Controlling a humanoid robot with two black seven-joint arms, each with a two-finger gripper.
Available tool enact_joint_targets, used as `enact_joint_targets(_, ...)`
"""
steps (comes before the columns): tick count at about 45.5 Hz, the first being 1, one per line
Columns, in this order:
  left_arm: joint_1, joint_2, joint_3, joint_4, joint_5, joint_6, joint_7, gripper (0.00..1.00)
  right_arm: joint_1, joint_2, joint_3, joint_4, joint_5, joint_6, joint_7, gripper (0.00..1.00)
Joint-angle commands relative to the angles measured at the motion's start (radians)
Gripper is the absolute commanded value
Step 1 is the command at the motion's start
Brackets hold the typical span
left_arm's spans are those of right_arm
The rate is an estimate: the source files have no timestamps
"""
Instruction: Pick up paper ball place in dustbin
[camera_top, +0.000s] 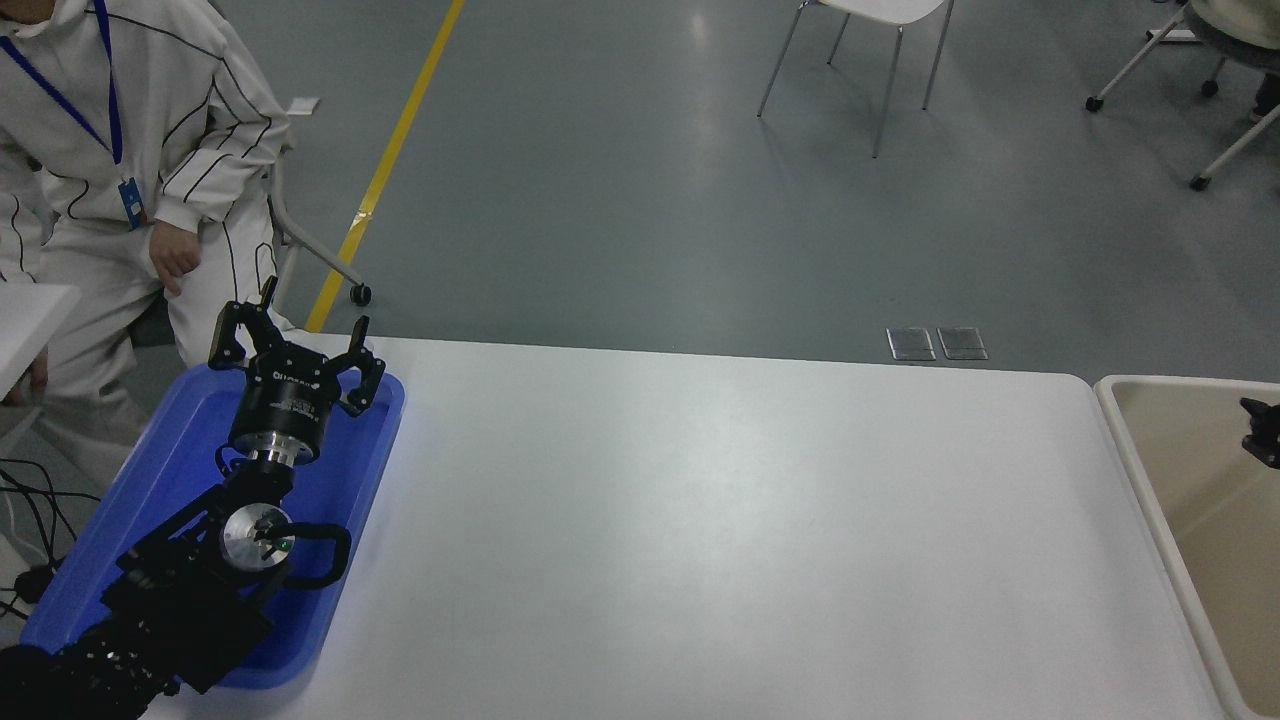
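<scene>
Paper ball not visible anywhere on white tabletop (700, 520). Right gripper (1262, 432): only black tip shows at right edge, above large beige plastic dustbin (1125, 420); jaws' state cannot tell. Left gripper (296, 352) parked over blue tray (355, 500), jaws apart, empty.

White lettering runs across the black body of the left tool (296, 345), just below its spread fingers, but it is too small and blurred to read. A smaller pale label sits lower on the same body, near its silver collar, and is equally illegible. The seated person (120, 150) wears a blue badge on a lanyard; its print is not legible. Nothing else carries any writing, number or sign.
</scene>
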Motion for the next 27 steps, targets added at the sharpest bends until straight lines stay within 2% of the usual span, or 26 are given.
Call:
enact_joint_targets(1, 0.000, 0.000, 0.000, 0.000, 0.000, 0.000, 0.000, 1.00, -0.048, 0.132, 0.088, 0.007, 0.001, 0.098, 0.191, 1.00)
enact_joint_targets(7, 0.000, 0.000, 0.000, 0.000, 0.000, 0.000, 0.000, 1.00, -0.061, 0.190, 0.088, 0.010, 0.001, 0.155, 0.289, 1.00)
enact_joint_targets(8, 0.000, 0.000, 0.000, 0.001, 0.000, 0.000, 0.000, 1.00, -0.063, 0.210, 0.086, 0.009, 0.001, 0.175, 0.324, 1.00)
enact_joint_targets(12, 0.000, 0.000, 0.000, 0.000, 0.000, 0.000, 0.000, 1.00, -0.064, 0.230, 0.078, 0.007, -0.001, 0.215, 0.389, 1.00)
enact_joint_targets(22, 0.000, 0.000, 0.000, 0.000, 0.000, 0.000, 0.000, 1.00, -0.052, 0.279, 0.057, -0.036, -0.002, 0.229, 0.410, 1.00)
enact_joint_targets(27, 0.000, -0.001, 0.000, 0.000, 0.000, 0.000, 0.000, 1.00, -0.040, 0.322, 0.051, -0.062, -0.018, 0.224, 0.461, 1.00)
